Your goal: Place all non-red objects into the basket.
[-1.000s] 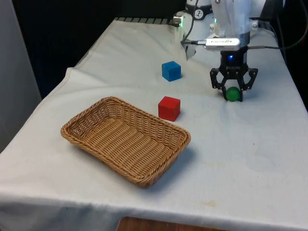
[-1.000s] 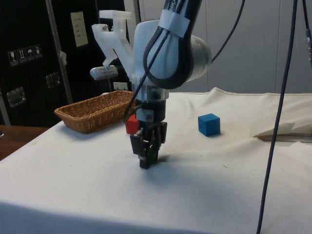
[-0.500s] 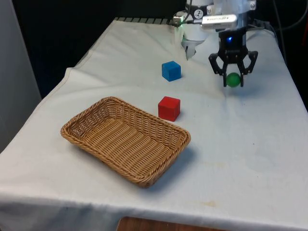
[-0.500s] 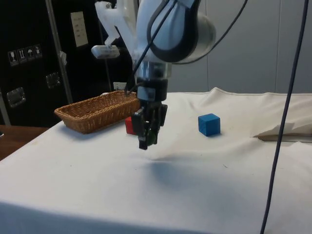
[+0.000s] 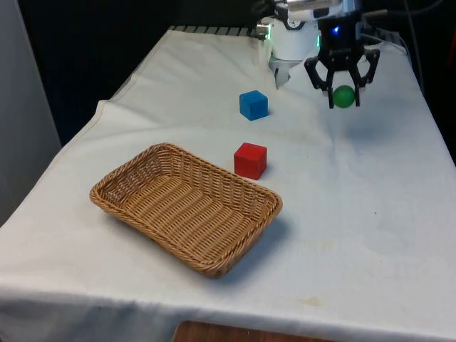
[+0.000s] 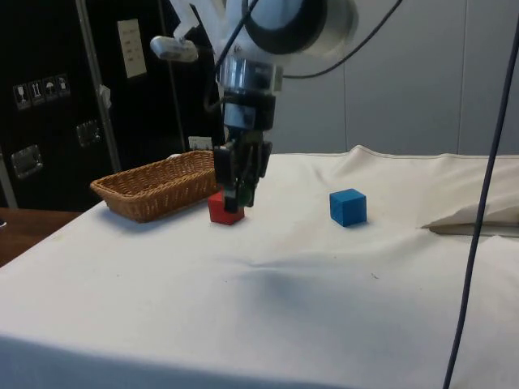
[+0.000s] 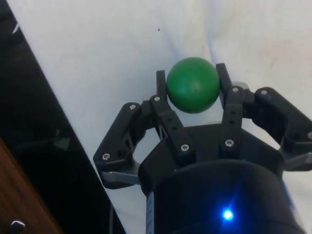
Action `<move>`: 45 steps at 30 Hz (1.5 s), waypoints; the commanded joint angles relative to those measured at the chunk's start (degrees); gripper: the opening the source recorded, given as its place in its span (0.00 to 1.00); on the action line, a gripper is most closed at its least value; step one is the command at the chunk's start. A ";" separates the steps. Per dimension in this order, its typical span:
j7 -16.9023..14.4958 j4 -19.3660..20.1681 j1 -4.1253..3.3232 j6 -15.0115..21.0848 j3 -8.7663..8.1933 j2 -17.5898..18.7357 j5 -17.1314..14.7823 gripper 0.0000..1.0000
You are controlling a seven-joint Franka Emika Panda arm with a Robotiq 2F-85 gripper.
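My gripper [image 5: 344, 96] is shut on a green ball [image 5: 344, 95] and holds it well above the cloth at the front view's far right. In the wrist view the green ball [image 7: 192, 85] sits clamped between both fingers of the gripper [image 7: 192, 87]. From the side, the gripper [image 6: 240, 191] hangs in front of the red cube [image 6: 225, 210]. A blue cube [image 5: 254, 105] lies on the cloth to the front view's left of the gripper. The red cube [image 5: 250, 159] rests nearer, just beside the wicker basket [image 5: 128, 182], which has nothing in it.
The table's right edge runs close past the gripper in the front view. A fold of white cloth [image 6: 474, 217] lies at the far right of the side view, beyond the blue cube [image 6: 348, 206]. The wicker basket [image 6: 138, 194] stands at that view's left.
The gripper has risen from the cloth with the green ball held in it, and has drifted slightly toward the far end of the table. The cubes and basket have not moved.
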State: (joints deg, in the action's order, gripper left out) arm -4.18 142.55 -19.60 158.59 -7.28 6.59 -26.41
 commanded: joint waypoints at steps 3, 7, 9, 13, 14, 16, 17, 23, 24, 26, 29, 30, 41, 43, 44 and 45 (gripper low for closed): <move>-1.49 -0.86 0.34 -1.89 -1.15 -1.03 0.46 0.00; -3.15 -2.35 0.46 -3.55 -2.35 -1.32 0.23 0.00; -3.44 -2.86 0.46 -3.95 -2.64 -1.20 0.23 0.00; -4.64 -5.44 0.57 -5.73 -4.13 -0.29 0.23 0.00; -4.87 -5.96 0.57 -6.02 -4.41 -0.06 0.17 0.00; -5.21 -7.33 0.63 -6.53 -4.98 0.80 0.23 0.00; -5.16 -6.42 0.40 -5.96 -4.87 0.11 0.00 0.00; -6.25 -11.52 0.69 -7.33 -6.65 4.18 0.57 0.00; -6.47 -12.32 0.57 -7.16 -7.05 5.10 0.80 0.00; -6.53 -12.72 0.57 -7.10 -7.28 5.56 0.97 0.00; -6.53 -13.81 0.46 -6.76 -7.91 6.65 1.66 0.00; -6.42 -14.55 0.40 -6.59 -8.25 7.33 2.41 0.00; -5.96 -16.96 0.34 -6.65 -10.37 9.11 5.67 0.00; -5.79 -17.07 0.34 -6.65 -10.83 9.05 6.25 0.00; -5.61 -17.13 0.34 -6.65 -11.23 9.00 6.82 0.00; -5.61 -17.13 0.34 -6.59 -11.46 9.00 7.10 0.00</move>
State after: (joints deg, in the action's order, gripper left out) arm -10.71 125.48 -18.96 151.95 -17.93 15.36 -20.68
